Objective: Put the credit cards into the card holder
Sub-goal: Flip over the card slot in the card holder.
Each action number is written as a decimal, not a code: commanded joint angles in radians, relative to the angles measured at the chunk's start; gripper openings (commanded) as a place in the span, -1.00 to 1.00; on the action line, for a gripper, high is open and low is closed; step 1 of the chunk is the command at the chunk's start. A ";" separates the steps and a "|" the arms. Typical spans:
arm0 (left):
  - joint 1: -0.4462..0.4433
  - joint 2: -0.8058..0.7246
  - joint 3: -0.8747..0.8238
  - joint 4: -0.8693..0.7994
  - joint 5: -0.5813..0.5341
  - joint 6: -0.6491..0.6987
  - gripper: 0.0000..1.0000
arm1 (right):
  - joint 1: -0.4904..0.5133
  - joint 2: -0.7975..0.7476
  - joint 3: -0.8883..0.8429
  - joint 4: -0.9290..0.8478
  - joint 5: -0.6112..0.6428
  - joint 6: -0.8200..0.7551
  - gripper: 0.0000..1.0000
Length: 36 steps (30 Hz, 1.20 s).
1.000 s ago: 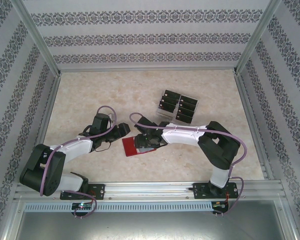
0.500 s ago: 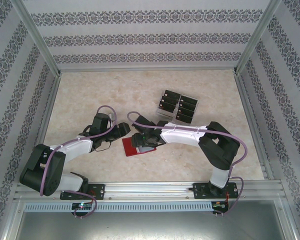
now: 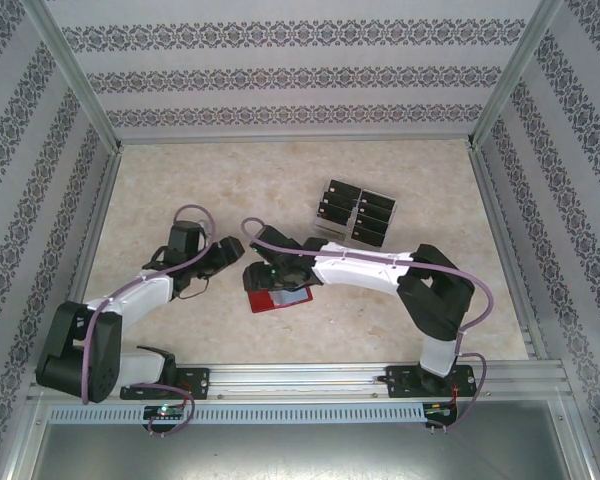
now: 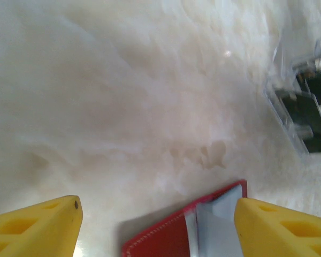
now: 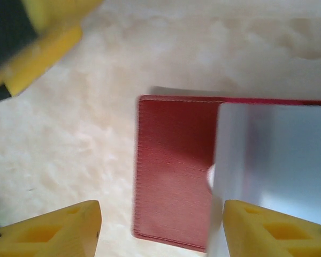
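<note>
Card holder (image 3: 280,300): dark red, lying open and flat on the table (image 3: 180,180), near the middle and toward the near edge. In the top view its far half is covered by the right gripper (image 3: 263,272). In the right wrist view the card holder (image 5: 174,171) shows a stitched red panel and a pale grey-blue inner panel that is cut off at the right and bottom edges. In the left wrist view only a corner of the card holder (image 4: 166,241) is visible, at the bottom edge.

Right gripper (image 5: 160,214): yellow fingers spread wide above the holder, pinching nothing.

Left gripper (image 3: 230,250): just left of the holder, close to the right gripper. From its own wrist camera, the left gripper (image 4: 158,211) has its fingers apart and nothing between them.

Credit cards (image 3: 358,212): black, stacked in tiers in a clear rack (image 3: 314,224), farther back and to the right, well apart from the holder. Their marks are too small to read. In the left wrist view the rack (image 4: 289,115) is blurred and cut off at the frame edge.
</note>
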 commanded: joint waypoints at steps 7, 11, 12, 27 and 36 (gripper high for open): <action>0.065 -0.085 0.075 -0.154 0.002 0.058 0.51 | 0.011 0.137 0.114 -0.075 -0.096 -0.048 0.27; 0.065 -0.099 0.072 -0.162 0.030 0.053 0.51 | 0.005 0.112 0.090 -0.045 -0.109 -0.052 0.27; 0.065 -0.103 0.069 -0.161 0.042 0.053 0.51 | -0.001 0.085 0.074 -0.031 -0.106 -0.052 0.27; -0.228 -0.108 0.026 -0.233 -0.048 0.087 0.51 | -0.365 -0.295 -0.018 -0.251 0.048 -0.319 0.20; -0.334 0.004 0.032 -0.285 -0.134 0.110 0.51 | -0.407 -0.072 0.188 -0.404 0.251 -0.682 -0.18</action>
